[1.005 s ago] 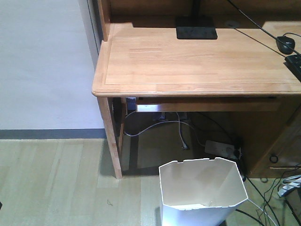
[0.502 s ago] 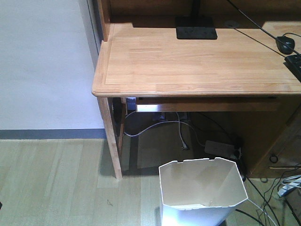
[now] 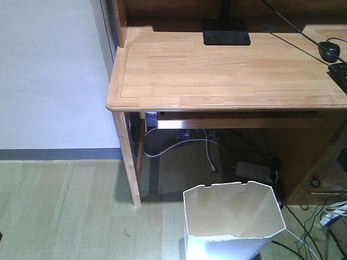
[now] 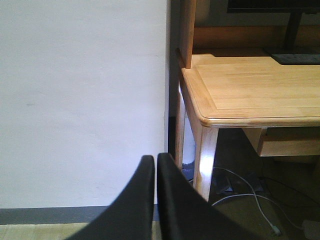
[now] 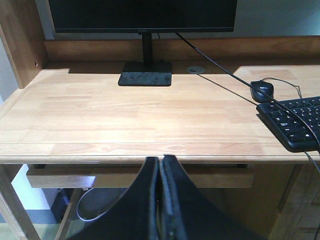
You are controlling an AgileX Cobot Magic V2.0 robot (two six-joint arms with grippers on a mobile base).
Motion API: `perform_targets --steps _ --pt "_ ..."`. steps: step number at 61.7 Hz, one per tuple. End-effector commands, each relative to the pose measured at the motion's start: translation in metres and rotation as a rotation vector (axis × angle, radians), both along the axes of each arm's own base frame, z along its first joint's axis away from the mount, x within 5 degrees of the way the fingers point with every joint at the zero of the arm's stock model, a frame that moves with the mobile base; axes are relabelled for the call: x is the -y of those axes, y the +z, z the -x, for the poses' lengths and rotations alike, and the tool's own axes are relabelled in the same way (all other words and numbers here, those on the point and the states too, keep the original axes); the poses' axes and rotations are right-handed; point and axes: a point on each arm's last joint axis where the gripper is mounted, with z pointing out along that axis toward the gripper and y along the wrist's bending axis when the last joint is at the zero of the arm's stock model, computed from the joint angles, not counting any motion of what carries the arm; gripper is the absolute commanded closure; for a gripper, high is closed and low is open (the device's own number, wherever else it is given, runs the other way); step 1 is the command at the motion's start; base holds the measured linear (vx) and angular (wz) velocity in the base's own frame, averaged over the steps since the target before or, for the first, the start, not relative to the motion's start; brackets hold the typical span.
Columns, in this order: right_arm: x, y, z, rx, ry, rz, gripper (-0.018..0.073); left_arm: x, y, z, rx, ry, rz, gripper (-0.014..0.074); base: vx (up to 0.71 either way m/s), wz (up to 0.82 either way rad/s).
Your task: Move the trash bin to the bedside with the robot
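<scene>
The trash bin (image 3: pixel 233 214) runs off the front view at about 5 o'clock, so its base cannot be seen. The worktop (image 3: pixel 217 70) is cut off at 3 o'clock, where only a corner of the keyboard (image 3: pixel 339 73) shows. The right wrist view also loses the keyboard's far end at 3 o'clock. There the monitor (image 5: pixel 142 15) is cropped at 12 o'clock. Under the worktop the power strip (image 3: pixel 254 171) lies in shadow, its sockets too dim to count. The left pincer (image 4: pixel 155 157) and the right pincer (image 5: pixel 159 159) show only finger ends rising from 6 o'clock.
</scene>
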Motion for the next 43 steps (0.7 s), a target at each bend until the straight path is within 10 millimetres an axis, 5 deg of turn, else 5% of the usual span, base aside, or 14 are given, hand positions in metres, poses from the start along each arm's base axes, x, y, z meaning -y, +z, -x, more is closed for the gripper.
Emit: perform_targets --steps 1,16,43 --pt "-0.0001 0.0172 -0.0032 0.097 0.001 0.003 0.0551 0.0001 0.0007 -0.0006 0.066 0.0 0.008 0.0603 0.0 0.0" --pt "-0.0001 0.0162 -0.003 0.086 0.001 0.003 0.0437 0.0001 0.0007 -0.0006 0.066 0.0 0.008 0.0603 0.0 0.0" --pt "0.0 0.0148 -0.0028 0.07 0.001 0.003 0.0097 0.0001 0.0007 -0.0006 0.066 0.0 0.008 0.0603 0.0 0.0"
